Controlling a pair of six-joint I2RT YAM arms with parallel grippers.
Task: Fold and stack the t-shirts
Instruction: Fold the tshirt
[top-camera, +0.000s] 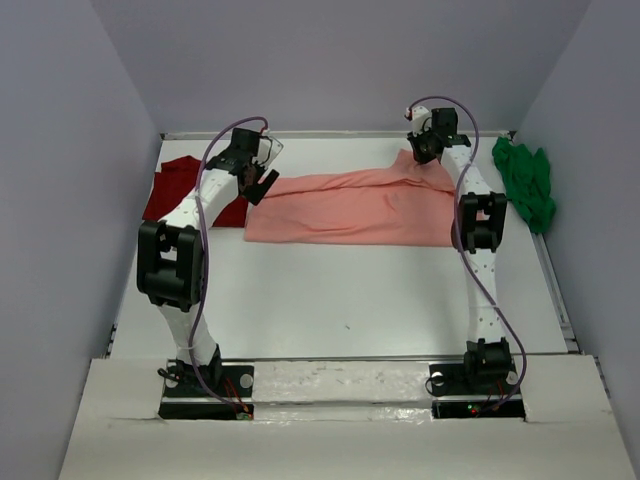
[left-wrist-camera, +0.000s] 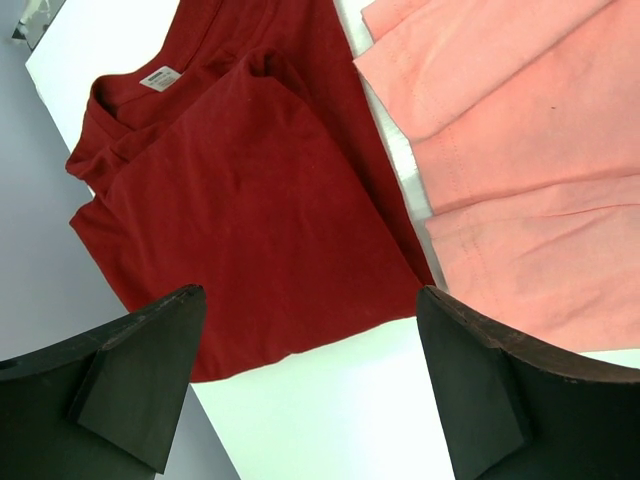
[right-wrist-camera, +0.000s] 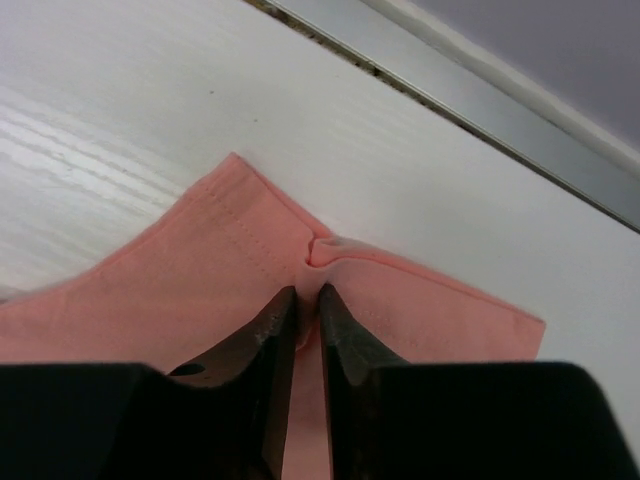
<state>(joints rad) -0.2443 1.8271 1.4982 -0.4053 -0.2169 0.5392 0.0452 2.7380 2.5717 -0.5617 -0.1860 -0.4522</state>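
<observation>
My right gripper (right-wrist-camera: 308, 298) is pinched onto a little pleat at the stitched edge of the salmon-pink t-shirt (top-camera: 350, 208), which is spread across the far half of the table (top-camera: 340, 300). Left gripper (left-wrist-camera: 310, 300) hangs wide open above the folded dark red t-shirt (left-wrist-camera: 250, 200), far left. The green t-shirt (top-camera: 525, 180) sits bunched far right.

Two white arms (top-camera: 478, 285), black joint housings (top-camera: 170, 262), looping purple cables (top-camera: 206, 162), black bases (top-camera: 205, 392), dark wedge-shaped fingers (left-wrist-camera: 140, 370).

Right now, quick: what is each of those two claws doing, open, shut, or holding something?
Left gripper: open, holding nothing.
Right gripper: closed, pinching the edge of the salmon-pink t-shirt.
</observation>
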